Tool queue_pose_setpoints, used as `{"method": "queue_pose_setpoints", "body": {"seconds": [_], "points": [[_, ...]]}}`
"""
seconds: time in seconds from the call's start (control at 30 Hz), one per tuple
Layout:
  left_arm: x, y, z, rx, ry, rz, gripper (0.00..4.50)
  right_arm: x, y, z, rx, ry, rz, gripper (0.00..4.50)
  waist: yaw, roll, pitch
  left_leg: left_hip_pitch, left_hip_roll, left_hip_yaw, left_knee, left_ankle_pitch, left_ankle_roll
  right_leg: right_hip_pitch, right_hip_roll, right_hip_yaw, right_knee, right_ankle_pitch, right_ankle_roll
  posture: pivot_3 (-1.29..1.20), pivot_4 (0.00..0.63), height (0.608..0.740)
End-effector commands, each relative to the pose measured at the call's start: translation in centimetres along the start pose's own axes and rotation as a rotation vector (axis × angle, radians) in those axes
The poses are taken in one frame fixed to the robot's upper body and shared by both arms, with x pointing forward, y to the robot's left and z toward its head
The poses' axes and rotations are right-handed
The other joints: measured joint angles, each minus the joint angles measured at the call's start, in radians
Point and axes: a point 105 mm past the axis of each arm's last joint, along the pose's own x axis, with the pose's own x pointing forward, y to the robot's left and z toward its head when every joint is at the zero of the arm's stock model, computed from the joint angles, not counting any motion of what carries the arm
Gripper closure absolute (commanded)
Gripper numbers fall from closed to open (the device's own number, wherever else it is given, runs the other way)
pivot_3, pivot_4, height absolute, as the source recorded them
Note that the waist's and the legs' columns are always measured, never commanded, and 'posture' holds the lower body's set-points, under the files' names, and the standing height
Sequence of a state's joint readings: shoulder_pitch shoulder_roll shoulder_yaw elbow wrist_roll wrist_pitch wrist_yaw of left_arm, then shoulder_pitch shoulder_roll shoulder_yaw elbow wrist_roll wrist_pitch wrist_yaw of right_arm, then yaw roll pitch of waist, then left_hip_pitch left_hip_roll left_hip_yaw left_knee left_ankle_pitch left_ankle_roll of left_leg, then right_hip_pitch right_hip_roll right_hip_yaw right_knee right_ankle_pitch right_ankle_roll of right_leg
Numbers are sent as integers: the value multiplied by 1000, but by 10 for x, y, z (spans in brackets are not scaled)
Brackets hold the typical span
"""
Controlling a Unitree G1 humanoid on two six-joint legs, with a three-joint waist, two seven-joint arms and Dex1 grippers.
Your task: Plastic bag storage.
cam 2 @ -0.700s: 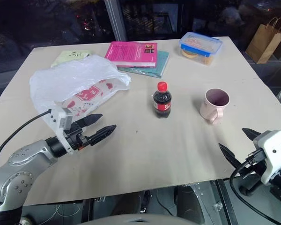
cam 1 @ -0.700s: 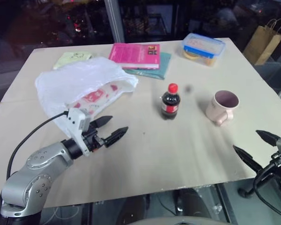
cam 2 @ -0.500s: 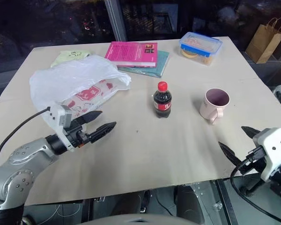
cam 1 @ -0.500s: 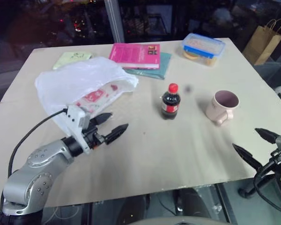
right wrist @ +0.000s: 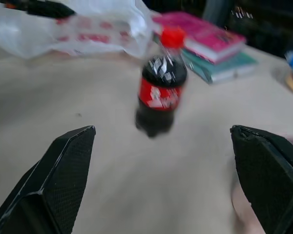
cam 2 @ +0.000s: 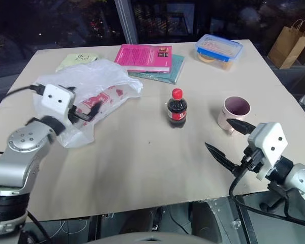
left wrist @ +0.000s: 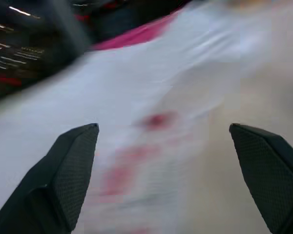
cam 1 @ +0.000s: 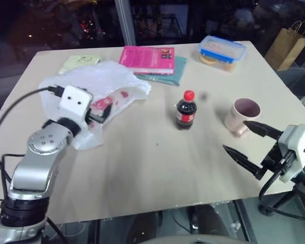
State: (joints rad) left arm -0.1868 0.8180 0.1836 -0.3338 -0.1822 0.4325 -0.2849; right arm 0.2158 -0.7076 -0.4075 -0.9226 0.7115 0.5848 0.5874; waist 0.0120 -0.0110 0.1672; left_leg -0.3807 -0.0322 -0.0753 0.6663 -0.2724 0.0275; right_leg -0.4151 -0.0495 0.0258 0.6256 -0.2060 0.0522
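Crinkly white plastic with red print marks our target: the plastic bag (cam 1: 94, 91) lies spread on the left half of the table (cam 1: 157, 168), its far edge just beside the pink book (cam 1: 146, 59) that rests on a teal one (cam 1: 175, 71). A pale green sheet (cam 1: 79, 62) sits beyond the bag's far left corner.

Our left gripper (cam 1: 102, 111) hangs over the bag's near, printed part with its jaws spread wide and nothing between them; in the left wrist view the red marks lie between the two fingertips (left wrist: 71, 168). The fingers do not touch the film yet. We judge this to be the approach for a first grasp, with the storing itself not begun.

At mid-table stands a small cola bottle (cam 1: 185, 110), upright and well apart from the bag. Further right are a pink mug (cam 1: 241, 116) and, at the far edge, a blue-lidded plastic box (cam 1: 220, 52). A brown paper bag (cam 1: 285, 46) stands off the table's far right corner.

Our right gripper (cam 1: 250, 143) hovers over the table's near right edge, close to the mug, jaws wide and empty, pointing toward the bottle.

Next we would need to lower the left fingers onto a raised fold and pinch it, since thin film lying flat gives little to hold.
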Motion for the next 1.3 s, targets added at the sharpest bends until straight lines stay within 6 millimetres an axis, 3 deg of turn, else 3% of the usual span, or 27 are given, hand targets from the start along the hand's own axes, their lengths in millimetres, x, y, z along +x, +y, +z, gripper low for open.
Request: {"method": "queue_pose_setpoints", "body": {"seconds": [0.03,0.17,0.27,0.4,0.43,0.6,0.7,0.77,0.97,1.1,1.3], "points": [[10,12,-8,117,21,51,39,9,5,2,-36,-9,35,0,4,0,0,0,0,0,0,0,0,0,-1,0,0,0,0,0,150,740],[37,5,-29,182,101,-3,39,21,2,4,-49,-33,35,0,5,-1,1,-2,-2,-2,1,0,1,0,-2,-3,-1,1,2,0,150,740],[58,12,-34,173,113,27,39,29,0,4,-62,-44,26,0,3,-3,2,-2,-3,-3,1,0,1,0,-2,-4,0,2,3,0,150,740],[72,17,-22,153,63,26,1689,39,0,5,-86,-49,7,0,-4,-4,2,-2,-2,-3,1,0,0,-1,-2,-3,0,2,2,0,150,740],[74,18,-18,148,45,26,2282,42,-1,6,-92,-50,-2,0,-6,-4,2,-3,-2,-2,1,0,-1,-2,-2,-3,0,2,2,0,150,740],[65,29,-11,65,56,53,4477,76,-14,4,-117,8,-114,0,-19,-4,2,-6,-3,-2,1,1,-3,-6,-3,-2,1,2,2,0,150,740],[62,27,3,39,30,53,4477,106,-30,3,-39,45,-199,0,-25,-4,2,-8,-3,-2,2,2,-4,-8,-4,-2,3,2,2,0,150,740],[61,27,7,33,26,58,4477,115,-37,0,3,71,-229,0,-21,-4,2,-8,-3,-3,2,2,-4,-9,-4,-2,3,2,2,0,150,740],[55,31,7,22,48,75,4477,126,-20,5,225,21,-119,0,-23,-5,2,-18,-7,-5,2,2,-4,-19,-6,-2,7,3,2,0,150,740],[52,29,4,17,58,72,4477,129,-16,8,250,16,-103,0,-25,-5,2,-18,-8,-4,2,2,-4,-20,-6,-1,8,2,2,0,150,740],[54,22,9,-10,40,54,4477,148,-10,-5,252,64,-91,0,-26,-5,2,-17,-8,-3,3,3,-5,-22,-6,0,15,2,2,0,150,740]]}}
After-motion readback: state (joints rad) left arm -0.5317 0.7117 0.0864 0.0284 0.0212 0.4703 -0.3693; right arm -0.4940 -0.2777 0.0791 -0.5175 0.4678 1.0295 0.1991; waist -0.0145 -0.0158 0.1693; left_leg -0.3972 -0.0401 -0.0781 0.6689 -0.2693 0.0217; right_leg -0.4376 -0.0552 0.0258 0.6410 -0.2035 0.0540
